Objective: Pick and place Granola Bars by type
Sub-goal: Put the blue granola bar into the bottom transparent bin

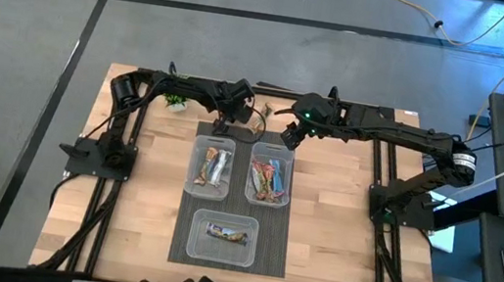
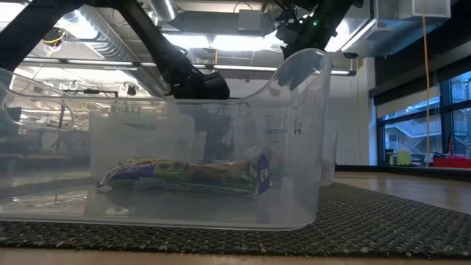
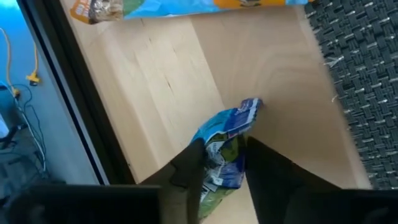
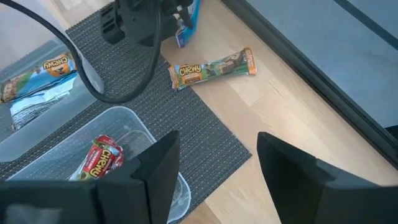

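blue-wrapped granola bar (image 3: 227, 152) sits pinched between the fingers of my left gripper (image 3: 222, 171), above bare wood beside the dark mat (image 3: 360, 74) at the far end of the table. an orange-and-green bar (image 4: 214, 67) lies flat on the wood close by. my right gripper (image 4: 214, 165) hangs with jaws apart, holding nothing, over the bin of red bars (image 4: 102, 158)

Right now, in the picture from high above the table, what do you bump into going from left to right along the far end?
Little green plant → left hand, shut on a blue-white bar → granola bar lying loose on the wood → right hand, open.
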### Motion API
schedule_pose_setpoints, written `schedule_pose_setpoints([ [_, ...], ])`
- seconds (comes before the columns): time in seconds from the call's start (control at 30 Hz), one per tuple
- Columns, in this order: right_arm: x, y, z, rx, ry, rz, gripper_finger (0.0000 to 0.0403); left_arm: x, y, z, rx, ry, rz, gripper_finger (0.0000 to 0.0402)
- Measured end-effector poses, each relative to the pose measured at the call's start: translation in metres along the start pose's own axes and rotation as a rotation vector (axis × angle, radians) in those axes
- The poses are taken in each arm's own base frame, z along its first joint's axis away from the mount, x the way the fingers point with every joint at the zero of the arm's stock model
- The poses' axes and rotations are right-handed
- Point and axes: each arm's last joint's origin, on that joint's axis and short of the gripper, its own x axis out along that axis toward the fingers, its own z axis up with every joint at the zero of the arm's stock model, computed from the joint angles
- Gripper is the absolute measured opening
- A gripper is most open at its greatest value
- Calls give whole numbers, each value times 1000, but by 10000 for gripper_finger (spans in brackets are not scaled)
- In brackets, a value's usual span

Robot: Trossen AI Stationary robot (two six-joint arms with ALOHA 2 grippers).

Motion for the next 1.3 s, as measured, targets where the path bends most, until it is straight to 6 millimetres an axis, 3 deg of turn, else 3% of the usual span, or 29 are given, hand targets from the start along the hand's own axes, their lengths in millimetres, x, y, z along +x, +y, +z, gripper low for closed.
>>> schedule_pose_setpoints([
  [0.17,0,0,0,-1,2,-1,217,-1,-2,3,9,32,25,63],
  [0.4,0,-1,-3,-9,29,-10,217,-21,1,5,-51,49,72,65],
  [0.6,0,-2,-6,-17,65,-23,217,-67,8,8,-191,-3,120,62],
  [0.87,0,-3,-7,-18,69,-24,217,-159,-1,24,-525,-221,164,63],
  [1.0,0,-3,-7,-17,68,-24,217,-202,-17,35,-711,-444,6,63],
  [1.1,0,-3,-7,-17,68,-24,217,-229,-32,47,-737,-609,-161,63],
  [1.3,0,-2,-6,-15,65,-23,217,-257,-74,79,-714,-690,-287,62],
])
